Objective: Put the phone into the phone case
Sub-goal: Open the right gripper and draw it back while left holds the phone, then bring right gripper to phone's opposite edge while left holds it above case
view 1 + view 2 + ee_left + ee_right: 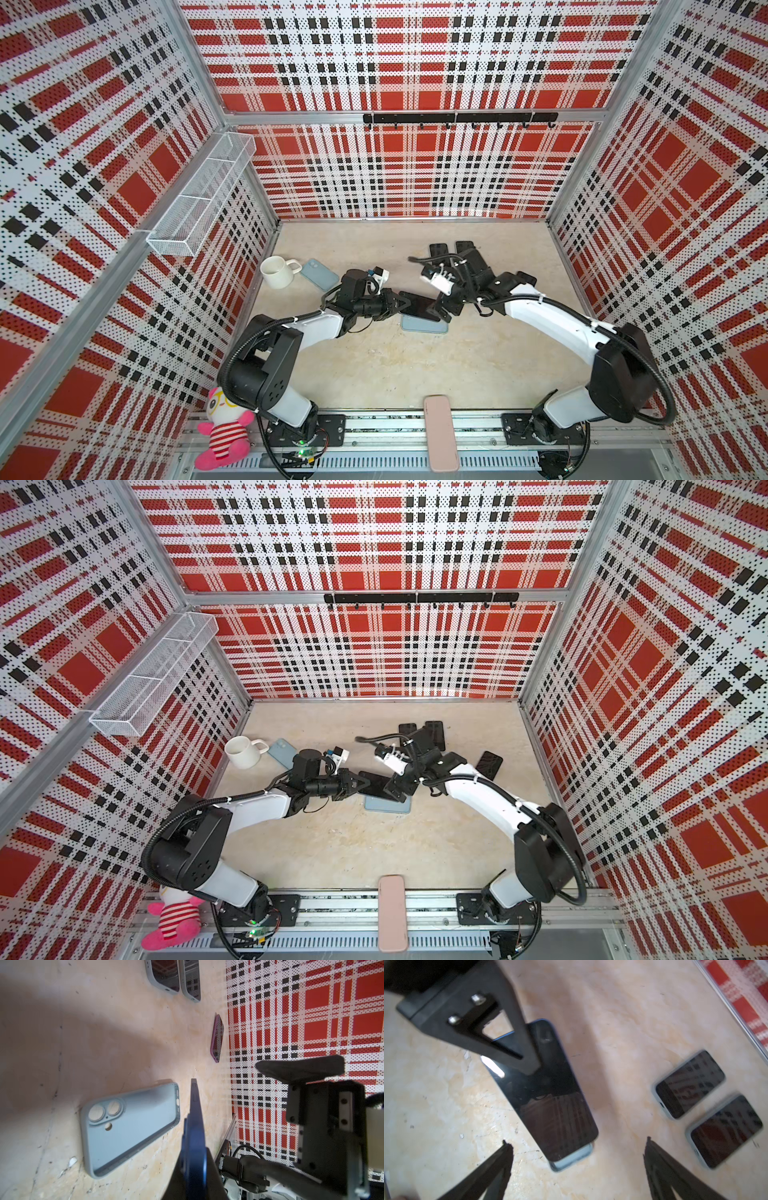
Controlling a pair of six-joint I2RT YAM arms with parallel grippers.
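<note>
Phone (422, 308), screen up, hangs tilted just over the blue-grey phone case (426, 326) at mid-tabletop (374, 365), its 9 o'clock end pinched by left gripper (402, 306) fingers, right gripper (578, 1142) fingers wide and empty at 3 o'clock; seating step, next likely calls for squaring edges to the rim.

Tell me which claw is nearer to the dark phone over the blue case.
Left. The left claw is shut on one end of the phone, holding it over the blue case; the right claw stands open at the other end, apart from it.
</note>
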